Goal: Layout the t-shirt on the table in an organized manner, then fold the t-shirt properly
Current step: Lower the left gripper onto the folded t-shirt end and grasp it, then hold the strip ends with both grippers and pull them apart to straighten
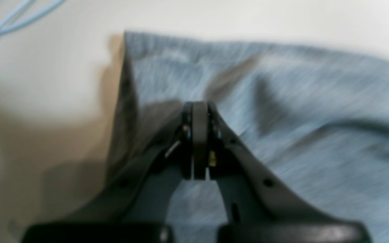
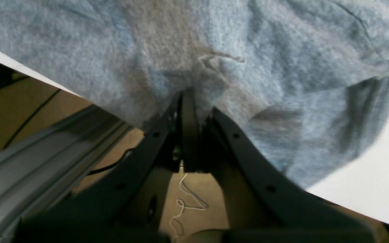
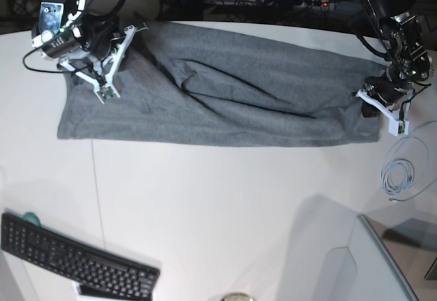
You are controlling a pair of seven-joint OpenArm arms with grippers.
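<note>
One t-shirt (image 3: 225, 93) lies stretched as a long grey band across the far half of the tabletop (image 3: 218, 212), apparently doubled over lengthwise, with a fairly straight near edge and several diagonal creases running through the middle. No neck or sleeves show from the base view, so I judge that the laying-out and a first lengthwise fold are done, while the crosswise folds that make a compact packet are left.

At one end, the left gripper (image 1: 199, 111) has its jaws together at the cloth's edge near a corner; the wrist view is blurred, and whether fabric is pinched between them I cannot tell. At the other end, the right gripper (image 2: 189, 98) is clamped on a bunch of the t-shirt at the tabletop's edge, with the cloth puckering around the jaw tips.

Further out, a keyboard (image 3: 75, 256) sits at the near corner, well apart from the shirt, and a coiled cable (image 3: 399, 175) lies just beside the left gripper's end.
</note>
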